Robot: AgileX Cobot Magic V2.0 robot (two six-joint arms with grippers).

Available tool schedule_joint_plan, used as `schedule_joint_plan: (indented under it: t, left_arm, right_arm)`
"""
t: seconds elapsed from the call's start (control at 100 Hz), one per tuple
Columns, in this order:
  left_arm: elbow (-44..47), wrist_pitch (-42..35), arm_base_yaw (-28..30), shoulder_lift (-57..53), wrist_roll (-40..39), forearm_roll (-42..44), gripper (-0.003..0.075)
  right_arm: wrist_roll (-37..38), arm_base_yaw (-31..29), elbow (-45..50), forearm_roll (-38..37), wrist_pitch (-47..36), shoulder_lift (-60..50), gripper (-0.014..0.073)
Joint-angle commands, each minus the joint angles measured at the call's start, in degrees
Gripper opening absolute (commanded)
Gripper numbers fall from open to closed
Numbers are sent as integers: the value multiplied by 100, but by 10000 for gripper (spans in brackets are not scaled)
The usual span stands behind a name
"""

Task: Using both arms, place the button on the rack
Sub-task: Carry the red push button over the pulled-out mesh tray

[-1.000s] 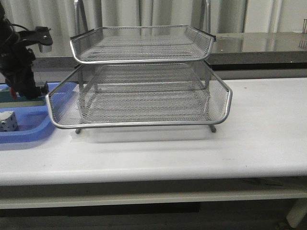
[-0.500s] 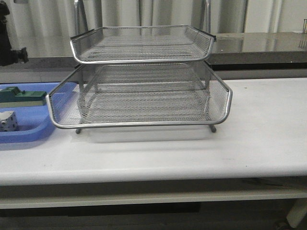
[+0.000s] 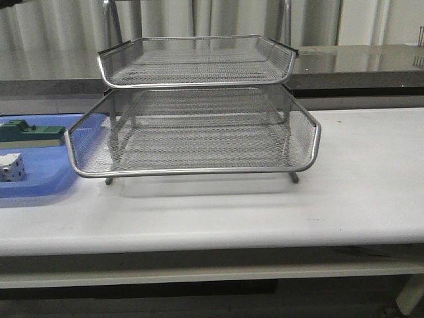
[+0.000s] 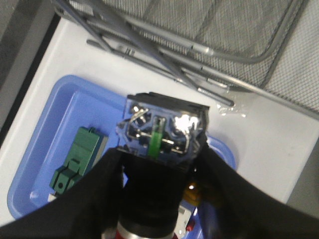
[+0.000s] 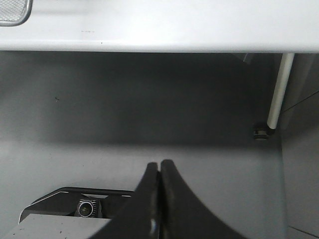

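I see my left gripper point(image 4: 159, 199) pinching the button point(image 4: 162, 132); the right gripper point(image 5: 159, 199) is pressed together, empty.

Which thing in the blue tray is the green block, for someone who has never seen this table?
Find the silver wire rack mid-table; the flat blue tray sits just left of it. The green block lies at the tray's back edge: long, low and dark green, unlike the white cube-like part nearer the front.
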Motion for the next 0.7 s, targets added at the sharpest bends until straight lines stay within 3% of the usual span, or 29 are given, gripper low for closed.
schedule_joint_plan:
  t: [0.0,0.37,0.69]
  left_arm:
    - [-198,116,-228,-421,-71,-436,92]
    - [-157,116,-1723,-477,-71,-415,92]
    - [-138,116,-2411,-82,-71,-410,92]
  right_arm:
    - [-29,14,-186,-26,-251,21,-71]
    - [-29,14,-186,-26,-251,21,-71]
    - [-29,14,-186,-26,-251,21,-71]
